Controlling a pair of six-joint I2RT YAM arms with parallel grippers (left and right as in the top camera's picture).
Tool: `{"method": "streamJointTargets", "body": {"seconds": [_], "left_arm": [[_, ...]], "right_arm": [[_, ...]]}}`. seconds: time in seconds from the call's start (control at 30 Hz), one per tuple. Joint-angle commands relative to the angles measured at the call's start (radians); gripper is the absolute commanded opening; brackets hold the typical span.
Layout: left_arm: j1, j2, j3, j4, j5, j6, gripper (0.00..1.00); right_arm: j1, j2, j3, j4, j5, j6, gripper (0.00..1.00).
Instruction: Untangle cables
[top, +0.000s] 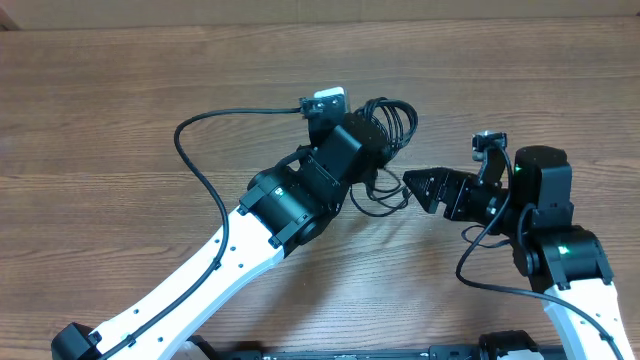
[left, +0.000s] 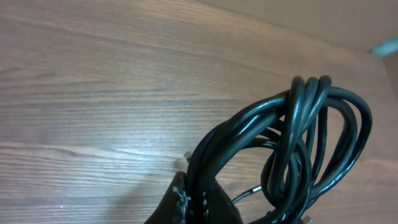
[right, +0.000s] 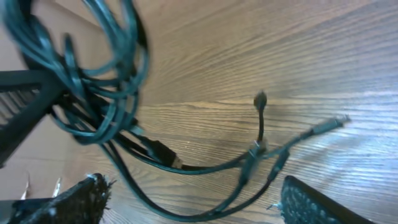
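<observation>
Wood-grain brown table (top: 120, 70) carries the scene. The cables (top: 397, 118) hang about midway between its left and right edges, over the half nearer the far edge, as a coil of several black loops with thinner strands trailing out toward the right arm.

The left end effector (left: 196, 190) is closed narrow on the coil, its 2 fingers pinching strands at the foot of the cables (left: 298, 106), which rise as a fan of glossy loops above the table. In the overhead view the wrist covers the grip itself.

The right end effector (right: 194, 185) stands wide, its 2 fingers well apart and clamping nothing. It sits just beside the coil (right: 118, 93) on the side toward the right edge. Loose strands hang above the table in the gap between its fingers. 2 thin plug ends (right: 260, 99) hang above the wood beyond them, and a flat metal plug (right: 166, 154) hangs nearer the coil.
</observation>
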Motion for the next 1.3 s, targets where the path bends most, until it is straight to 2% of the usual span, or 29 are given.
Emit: {"method": "streamJointTargets", "body": {"seconds": [0.0,0.1,0.3,0.4,0.6,0.77,0.97,1.17,1.27], "left_arm": [[0.001,-0.011,0.014,0.013,0.052,0.129,0.04],[0.001,-0.011,0.014,0.021,0.123,0.178,0.04],[0.001,-0.011,0.014,0.077,0.341,0.411,0.04],[0.001,-0.011,0.014,0.06,0.396,0.512,0.04],[0.001,-0.011,0.014,0.029,0.441,0.566,0.04],[0.001,-0.011,0.014,0.045,0.457,0.572,0.04],[0.001,-0.011,0.014,0.048,0.484,0.572,0.04],[0.001,-0.011,0.014,0.065,0.501,0.571,0.04],[0.001,-0.011,0.014,0.08,0.519,0.571,0.04]], "right_arm": [[-0.002,-0.053,0.023,0.009,-0.018,-0.023,0.91],[-0.002,-0.08,0.023,0.009,-0.018,-0.023,0.99],[-0.002,-0.098,0.023,0.004,-0.018,-0.023,1.0],[-0.002,-0.098,0.023,0.003,-0.019,-0.022,1.0],[-0.002,-0.098,0.023,0.005,-0.019,-0.022,0.98],[-0.002,-0.098,0.023,0.009,-0.034,-0.023,0.85],[-0.002,-0.098,0.023,0.013,-0.045,-0.023,0.79],[-0.002,-0.098,0.023,0.036,-0.138,-0.076,0.77],[-0.002,-0.098,0.023,0.036,-0.138,-0.076,0.67]]}}
